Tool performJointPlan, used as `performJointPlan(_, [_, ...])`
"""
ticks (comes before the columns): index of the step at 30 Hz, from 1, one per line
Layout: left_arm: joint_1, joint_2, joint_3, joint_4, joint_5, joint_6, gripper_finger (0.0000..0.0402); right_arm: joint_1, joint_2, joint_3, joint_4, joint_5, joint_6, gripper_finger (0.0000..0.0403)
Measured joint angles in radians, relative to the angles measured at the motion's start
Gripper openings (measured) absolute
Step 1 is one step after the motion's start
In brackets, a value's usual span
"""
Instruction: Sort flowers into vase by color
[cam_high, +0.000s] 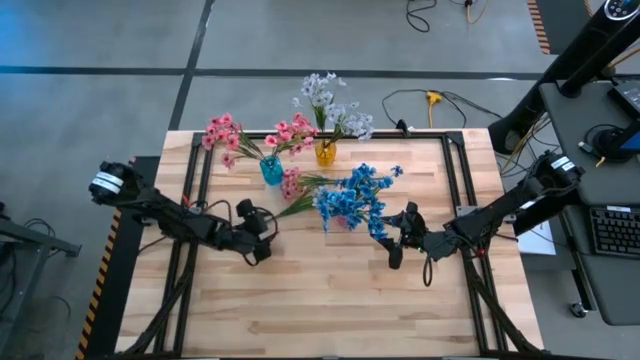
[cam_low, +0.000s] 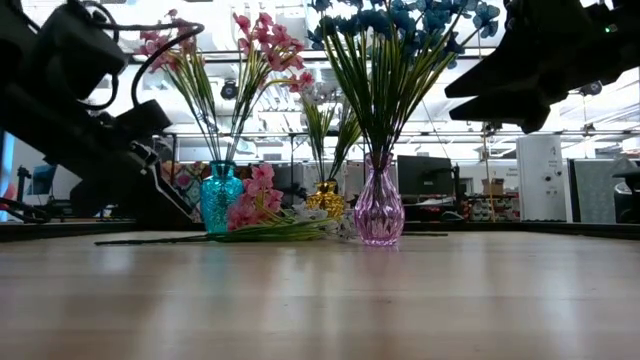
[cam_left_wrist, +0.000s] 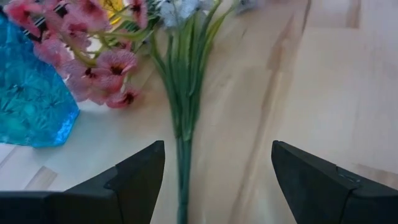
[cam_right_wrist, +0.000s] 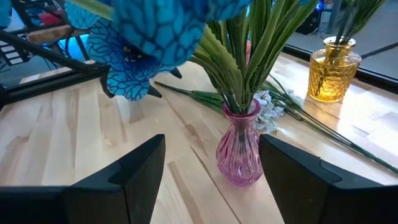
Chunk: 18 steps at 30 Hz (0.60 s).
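A loose spray lies flat on the table: its green stem (cam_left_wrist: 182, 168) runs between the fingers of my open left gripper (cam_left_wrist: 217, 149), close to one finger, and I see no touch. Its blooms are pale. The teal vase (cam_left_wrist: 28, 102) holds pink flowers (cam_high: 225, 132). A second loose spray with pink blooms lies next to it. The pink vase (cam_right_wrist: 239, 149) holds blue flowers (cam_high: 350, 198). My right gripper (cam_right_wrist: 211, 149) hovers open, facing that vase. The amber vase (cam_high: 325, 153) holds white-lavender flowers (cam_high: 335, 110).
The three vases stand close together at the table's far middle, with the loose stems (cam_high: 298, 205) spread between them. Bare wood (cam_high: 320, 300) fills the near half of the table. Black rails (cam_high: 455, 190) run along the table's sides and back.
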Motion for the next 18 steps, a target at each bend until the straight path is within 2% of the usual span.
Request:
performJointPlan(6, [0.030,0.002,-0.024,0.011,0.000,-0.007,0.0272,0.000,0.000,0.000,-0.002,0.000,0.000,0.0251])
performJointPlan(18, [0.063,0.002,-0.063,0.017,0.001,-0.036,0.0223,0.000,0.000,0.000,-0.004,0.001,0.000,0.0249])
